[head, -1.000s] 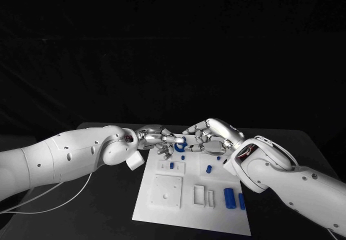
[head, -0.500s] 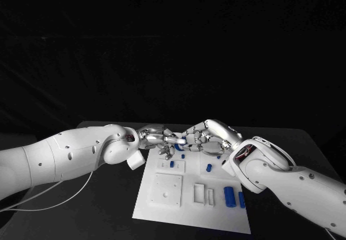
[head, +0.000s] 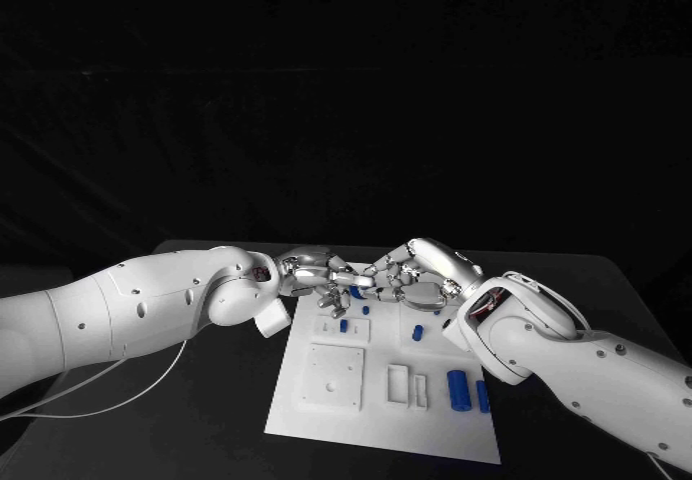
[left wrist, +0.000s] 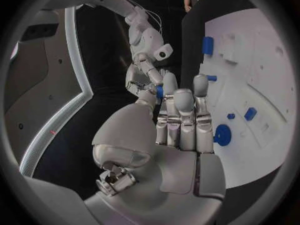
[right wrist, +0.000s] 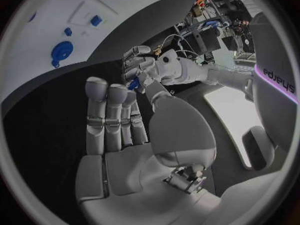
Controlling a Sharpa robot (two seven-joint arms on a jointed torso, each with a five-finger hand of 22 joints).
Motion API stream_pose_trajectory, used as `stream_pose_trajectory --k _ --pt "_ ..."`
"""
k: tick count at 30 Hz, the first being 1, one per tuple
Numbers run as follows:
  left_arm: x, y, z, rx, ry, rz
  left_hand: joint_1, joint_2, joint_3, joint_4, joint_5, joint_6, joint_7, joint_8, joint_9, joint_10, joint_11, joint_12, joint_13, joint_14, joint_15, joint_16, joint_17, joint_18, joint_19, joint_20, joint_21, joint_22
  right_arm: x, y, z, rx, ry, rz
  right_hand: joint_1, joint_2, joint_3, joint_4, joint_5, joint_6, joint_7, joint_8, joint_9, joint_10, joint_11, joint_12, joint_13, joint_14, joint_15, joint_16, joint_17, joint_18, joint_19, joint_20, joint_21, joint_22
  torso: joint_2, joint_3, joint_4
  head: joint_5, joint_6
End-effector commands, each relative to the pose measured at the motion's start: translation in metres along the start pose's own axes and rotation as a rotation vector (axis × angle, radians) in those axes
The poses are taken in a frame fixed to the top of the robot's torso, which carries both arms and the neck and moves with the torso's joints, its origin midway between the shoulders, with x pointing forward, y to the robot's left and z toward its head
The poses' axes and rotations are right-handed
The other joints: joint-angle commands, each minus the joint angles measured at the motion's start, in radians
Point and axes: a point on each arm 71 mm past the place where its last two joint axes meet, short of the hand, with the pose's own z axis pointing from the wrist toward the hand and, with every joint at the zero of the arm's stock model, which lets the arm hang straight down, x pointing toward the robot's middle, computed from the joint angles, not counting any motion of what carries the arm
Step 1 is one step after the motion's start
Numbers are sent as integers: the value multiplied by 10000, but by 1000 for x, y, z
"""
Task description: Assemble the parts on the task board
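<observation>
Nearest the robot, the task board (head: 378,425) carried two blue cylinders (head: 459,392) on their sides, lying below the right hand's wrist and untouched. Further off, a small blue peg (head: 418,333) and a blue ring part (left wrist: 222,134) sat on the board just beneath both hands. At the board's far edge the left hand (head: 310,275) and right hand (head: 411,275) met fingertip to fingertip, pinching a small blue part (left wrist: 159,91) between them, probably a handover or a regrasp. Which hand truly bore it I could not tell. Compared with a second earlier, the hands had closed together, hiding more of the part.
</observation>
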Motion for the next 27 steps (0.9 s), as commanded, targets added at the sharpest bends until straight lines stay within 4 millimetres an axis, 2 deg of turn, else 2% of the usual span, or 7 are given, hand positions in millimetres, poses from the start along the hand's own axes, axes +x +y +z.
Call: stream_pose_trajectory --k 1,13,19,22,25,26,27 --pt "3 -2 1 133 204 -1 316 280 790 -857 -42 59 6 10 -25 338 -370 -44 12 -43 -15 48 -14 -161 -54 26 -44 129 2 0 0 -59 250 19 -86 24 57 24 -7 82 -18 -30 15 -18 -82 45 17 4 -97 31 17 -58 186 -55 56 585 1 -1 5 5 -19" --pt "2 -2 1 122 172 2 353 271 756 -826 -51 59 4 9 -60 319 -374 -55 12 -58 -12 44 -35 -163 -62 28 -49 128 3 0 -1 -71 382 22 -175 243 214 86 -160 391 -130 -28 19 45 -146 95 98 24 -141 41 42 -101 191 -100 147 598 3 -3 5 -30 -57" --pt "1 -1 1 91 153 5 342 246 716 -785 -62 53 3 3 -83 302 -372 -64 10 -76 -7 34 -48 -166 -73 33 -57 125 2 0 -1 -44 134 7 -191 327 881 52 -722 686 -203 -33 23 204 -207 190 238 61 -188 62 84 -156 231 -155 319 624 1 -1 7 -40 -74" --pt "1 -1 1 75 117 -13 346 214 665 -727 -68 36 11 -21 -162 289 -362 -75 5 -84 0 27 -66 -167 -83 39 -71 119 1 -1 -1 -4 -52 -54 -222 297 1031 84 -704 843 -275 -20 34 382 -249 292 360 114 -217 98 120 -194 268 -179 487 652 1 -2 5 -40 -78" --pt "1 -1 1 76 63 -38 351 149 597 -650 -74 77 17 -53 -510 286 -354 -85 1 -87 7 21 -88 -164 -82 47 -85 114 0 -1 -1 22 -154 -127 -186 292 1129 69 -811 1060 -350 -16 58 461 -292 250 365 145 -250 82 122 -236 287 -215 568 662 -2 -3 3 -43 -80" --pt "1 -1 1 76 37 -50 395 116 535 -553 -89 145 14 0 -917 290 -354 -96 -6 -84 7 21 -110 -166 -72 46 -102 109 0 -1 -1 32 -186 -153 -184 293 1142 69 -822 1072 -352 -16 58 474 -296 246 368 152 -253 84 126 -243 288 -219 576 663 -1 -3 5 -45 -84" --pt "1 -1 1 75 16 -63 343 83 480 -497 -132 146 9 4 -961 291 -353 -97 -7 -86 10 20 -114 -168 -71 48 -105 108 -1 -1 -1 41 -220 -184 -167 292 1186 58 -872 1109 -363 -18 58 507 -302 229 377 171 -262 89 140 -265 296 -233 614 669 0 -4 5 -48 -88"
